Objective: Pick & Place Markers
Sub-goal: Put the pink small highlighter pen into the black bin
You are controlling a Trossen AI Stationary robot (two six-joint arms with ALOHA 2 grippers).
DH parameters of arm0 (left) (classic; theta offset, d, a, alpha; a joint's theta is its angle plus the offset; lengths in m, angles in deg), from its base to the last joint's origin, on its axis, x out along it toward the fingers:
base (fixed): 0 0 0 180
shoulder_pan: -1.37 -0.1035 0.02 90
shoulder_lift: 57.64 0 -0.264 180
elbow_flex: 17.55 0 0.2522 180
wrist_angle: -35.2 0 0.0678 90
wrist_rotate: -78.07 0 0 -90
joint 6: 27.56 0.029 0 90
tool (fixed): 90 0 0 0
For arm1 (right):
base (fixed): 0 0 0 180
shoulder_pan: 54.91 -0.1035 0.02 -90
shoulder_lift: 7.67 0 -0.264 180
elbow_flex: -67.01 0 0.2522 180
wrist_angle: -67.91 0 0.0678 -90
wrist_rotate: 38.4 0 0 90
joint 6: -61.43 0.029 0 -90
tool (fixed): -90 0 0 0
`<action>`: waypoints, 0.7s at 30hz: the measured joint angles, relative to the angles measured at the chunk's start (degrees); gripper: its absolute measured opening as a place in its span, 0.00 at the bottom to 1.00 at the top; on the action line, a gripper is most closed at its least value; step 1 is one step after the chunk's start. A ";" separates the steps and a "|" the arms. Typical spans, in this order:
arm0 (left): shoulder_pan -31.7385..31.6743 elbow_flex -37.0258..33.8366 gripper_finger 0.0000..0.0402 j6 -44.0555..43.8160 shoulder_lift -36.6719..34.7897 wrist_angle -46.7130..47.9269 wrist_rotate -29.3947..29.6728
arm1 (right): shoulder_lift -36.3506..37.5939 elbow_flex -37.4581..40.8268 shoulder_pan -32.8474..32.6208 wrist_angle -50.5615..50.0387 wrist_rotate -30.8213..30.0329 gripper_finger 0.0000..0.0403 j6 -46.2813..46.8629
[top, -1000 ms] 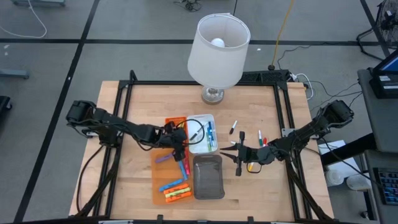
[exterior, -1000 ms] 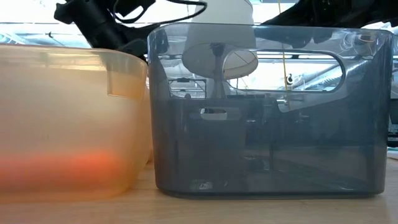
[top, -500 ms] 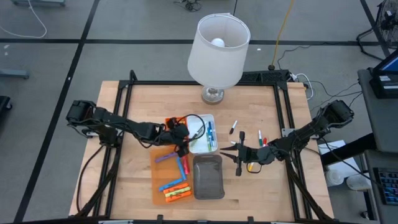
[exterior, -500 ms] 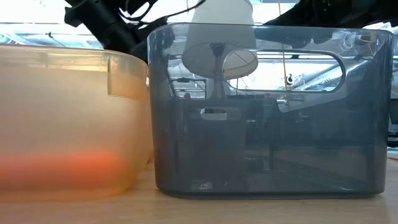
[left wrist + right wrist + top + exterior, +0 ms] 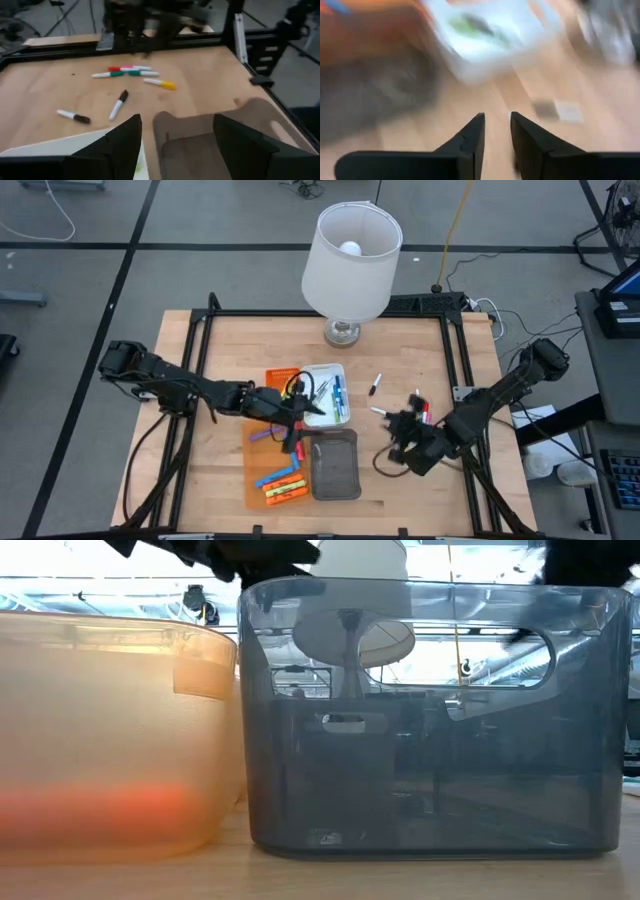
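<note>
Between the spread fingers point(image 5: 120, 142) of the left gripper point(image 5: 293, 432) sits the grey tray's point(image 5: 335, 465) far rim, nothing held. Four trays, count them: two orange point(image 5: 256, 478), one white point(image 5: 343, 397), one grey, packed side by side. Markers point(image 5: 283, 485) lie flat in the larger orange one, roughly six, long axes slanting across it; a blue one point(image 5: 338, 391) and some dark ones rest in the white tray. Beyond those fingers, on bare wood, seven loose markers: a red one, a pink one, two green ones and a yellow-tipped one point(image 5: 161, 84) in a near row, lying crosswise, plus two black-capped ones point(image 5: 118, 104) angled apart. Over on the other side, the right gripper point(image 5: 405, 442) hangs over bare table beside the grey tray, fingers point(image 5: 470, 137) parted by a narrow gap, pinching nothing visible. One lamp point(image 5: 351, 262) stands at the table's back edge, well clear.
</note>
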 joint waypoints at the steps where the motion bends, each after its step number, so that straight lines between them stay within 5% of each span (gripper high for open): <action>1: 0.35 -0.07 0.62 0.41 -0.60 0.39 -0.28 | -0.07 -0.22 0.36 -5.89 2.62 0.21 7.70; 4: 1.30 -0.01 0.62 2.21 -1.89 -0.27 -0.85 | -0.19 1.60 1.30 -19.14 9.73 0.20 26.03; 8: 2.29 -0.64 0.62 2.94 -3.61 -0.76 -0.79 | -0.23 7.65 1.86 -25.77 19.17 0.18 38.24; 15: 1.89 -4.64 0.62 0.76 -6.28 -0.70 4.24 | -0.21 14.85 2.55 -20.74 29.72 0.17 46.40; 21: 1.27 -5.30 0.62 -1.03 -6.22 -1.12 5.22 | -0.16 16.41 2.57 -19.08 30.28 0.17 48.47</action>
